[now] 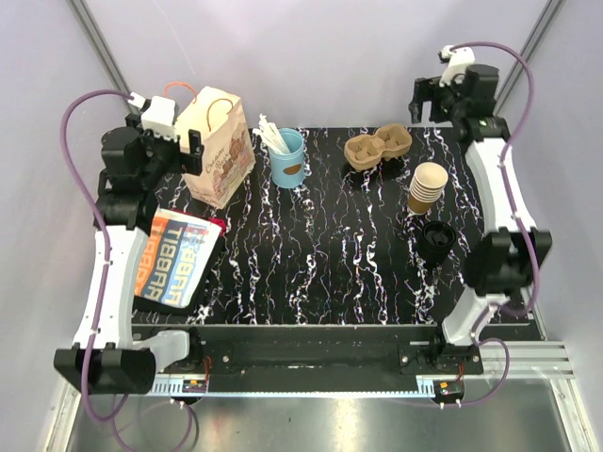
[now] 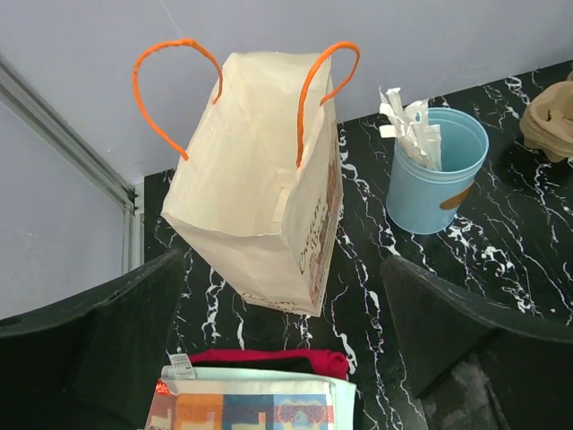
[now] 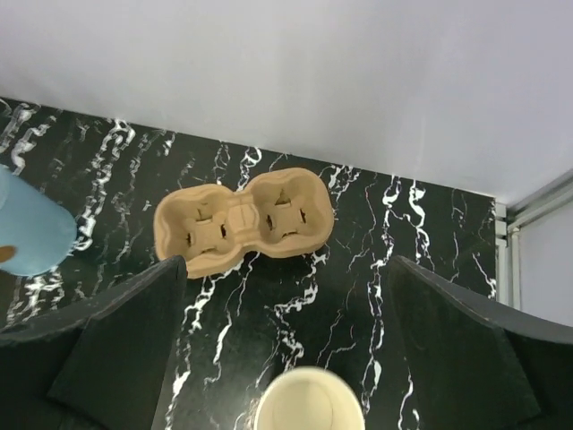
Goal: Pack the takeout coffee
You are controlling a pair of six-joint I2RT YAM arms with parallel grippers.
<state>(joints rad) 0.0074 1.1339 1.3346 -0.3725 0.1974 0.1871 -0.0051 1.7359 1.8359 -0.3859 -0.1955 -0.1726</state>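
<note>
Packing is judged not begun: the left pincer [image 2: 282, 305] and right pincer [image 3: 286, 296] are held released, and the takeout coffee's cardboard cup carrier, near the far edge of the surface, must first be grasped.

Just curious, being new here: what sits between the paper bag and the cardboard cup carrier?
A light-blue cup of white sticks, between paper bag and cup carrier; the top view shows it.

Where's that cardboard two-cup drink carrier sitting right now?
In the top view, the drink carrier lies near the far edge of the table, right of centre, between the light-blue cup and the stack of tan cups.
</note>
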